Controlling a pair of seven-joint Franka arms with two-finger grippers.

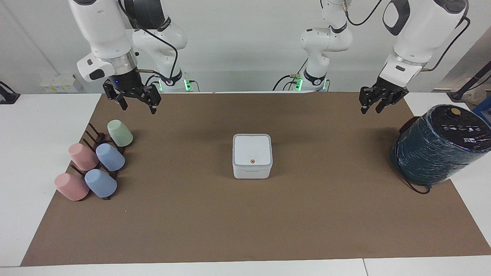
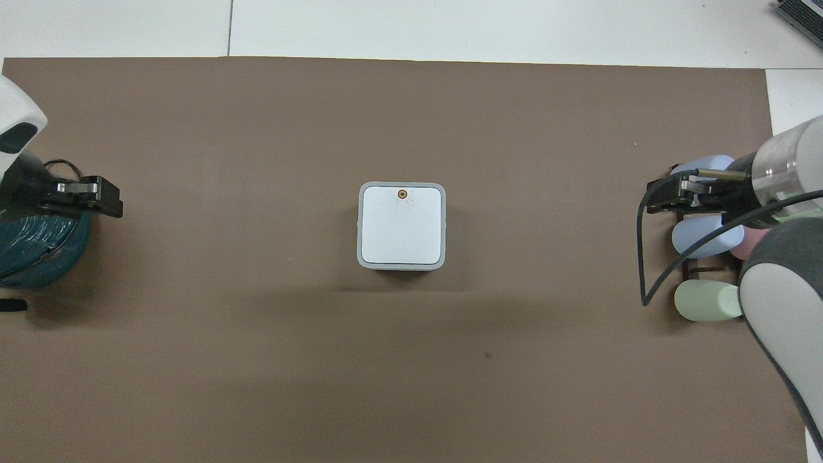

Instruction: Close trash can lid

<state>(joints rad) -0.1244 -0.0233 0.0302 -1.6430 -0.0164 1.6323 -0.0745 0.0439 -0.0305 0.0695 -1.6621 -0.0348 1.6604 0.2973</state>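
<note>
The small white trash can (image 1: 252, 168) stands in the middle of the brown mat; it also shows in the overhead view (image 2: 401, 265). Its flat white lid (image 1: 252, 149) with the orange dot lies level on top, shut (image 2: 402, 225). My left gripper (image 1: 370, 110) hangs open and empty in the air toward the left arm's end, well apart from the can (image 2: 114, 200). My right gripper (image 1: 139, 108) waits open and empty in the air over the cup rack's end of the mat (image 2: 652, 204).
A large dark teal wrapped cylinder (image 1: 435, 149) lies at the left arm's end of the table. A dark rack with pink, blue and green cups (image 1: 96, 163) sits at the right arm's end. The brown mat (image 1: 245, 222) covers the table's middle.
</note>
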